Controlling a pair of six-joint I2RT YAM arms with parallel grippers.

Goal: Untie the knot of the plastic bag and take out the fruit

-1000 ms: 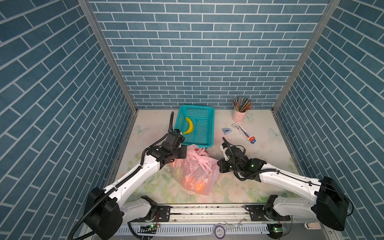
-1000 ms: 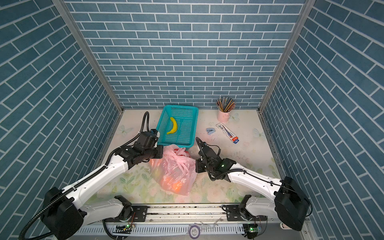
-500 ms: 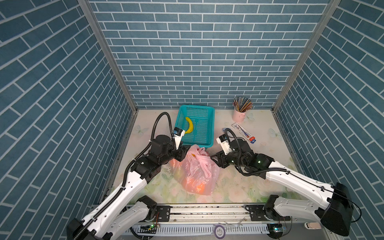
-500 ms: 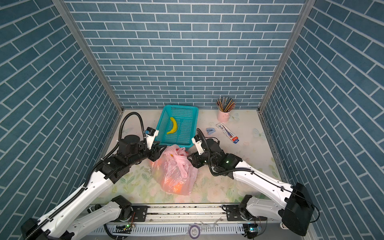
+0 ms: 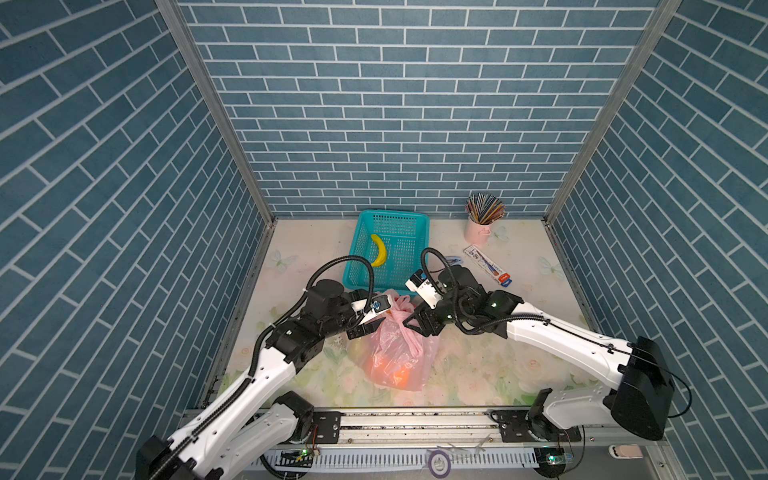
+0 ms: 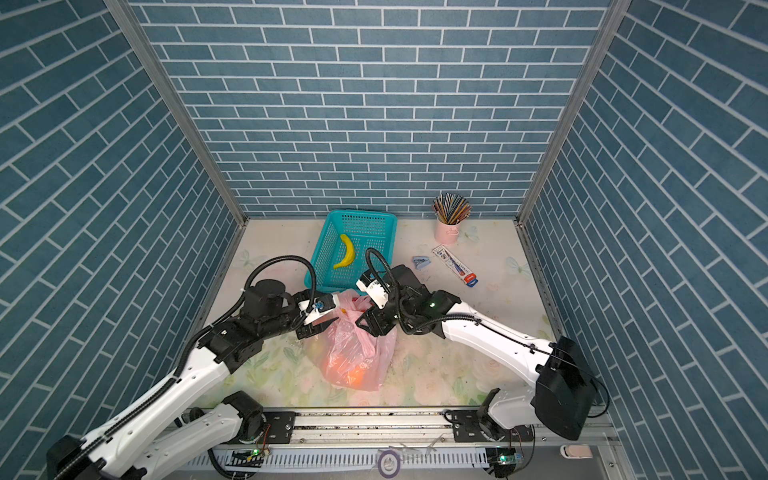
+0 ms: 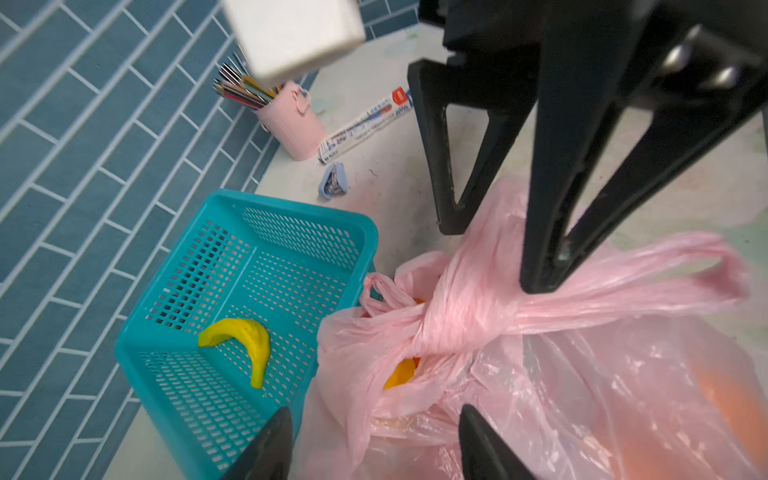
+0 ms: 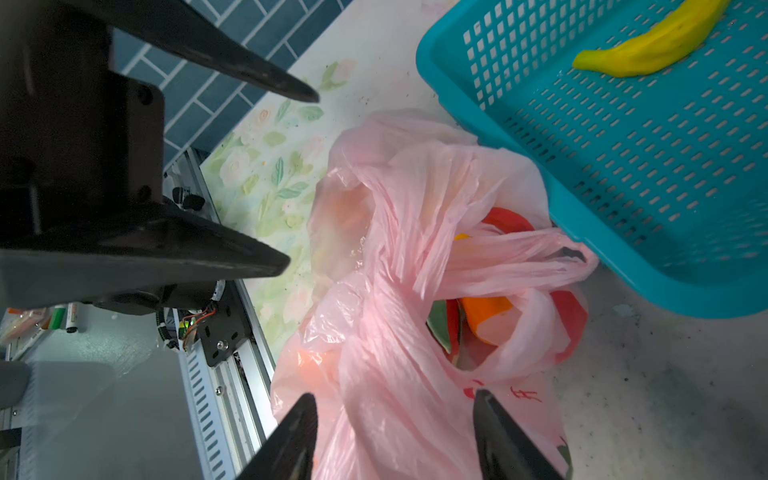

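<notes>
Pink plastic bag point(image 5: 395, 353) lies at the teal basket's point(image 5: 351, 266) 6 o'clock, its knot point(image 7: 449, 324) tied and orange fruit point(image 5: 390, 370) glowing through. Your left gripper point(image 5: 369, 326) at the bag's 10 o'clock and right gripper point(image 5: 417, 328) at 2 o'clock both stand jaws apart, holding nothing. One right fingertip point(image 7: 548, 249) is just beside the knot.

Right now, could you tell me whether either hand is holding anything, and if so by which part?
Nothing is held. The left hand and the right hand both stand open over the plastic bag, near its knot, gripping no plastic.
</notes>
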